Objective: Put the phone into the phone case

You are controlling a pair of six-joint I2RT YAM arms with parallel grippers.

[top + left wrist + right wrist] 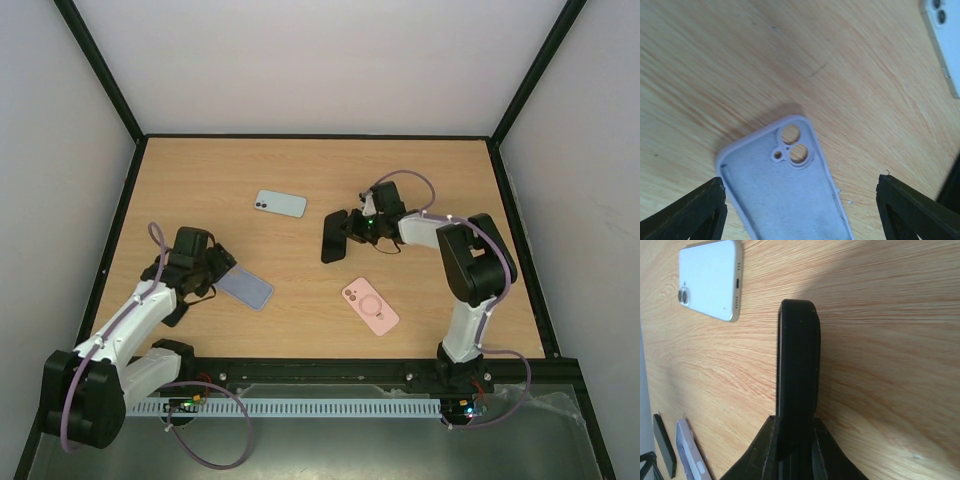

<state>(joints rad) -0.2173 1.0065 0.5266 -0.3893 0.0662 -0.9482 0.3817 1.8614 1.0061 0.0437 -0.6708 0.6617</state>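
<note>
A pale blue phone (280,204) lies camera side up at the back middle; it also shows in the left wrist view (942,45) and the right wrist view (710,280). A lavender phone case (245,288) lies inside up on the table. My left gripper (213,268) is open, and its fingers straddle the near end of the lavender case (785,190) without touching it. My right gripper (352,228) is shut on a black slab (334,236), phone or case I cannot tell, and holds it on edge on the table (797,365).
A pink phone case (370,306) with a ring on its back lies at the front middle. Black frame rails run along the table's edges (120,220). The lavender case's edge shows low left in the right wrist view (689,452).
</note>
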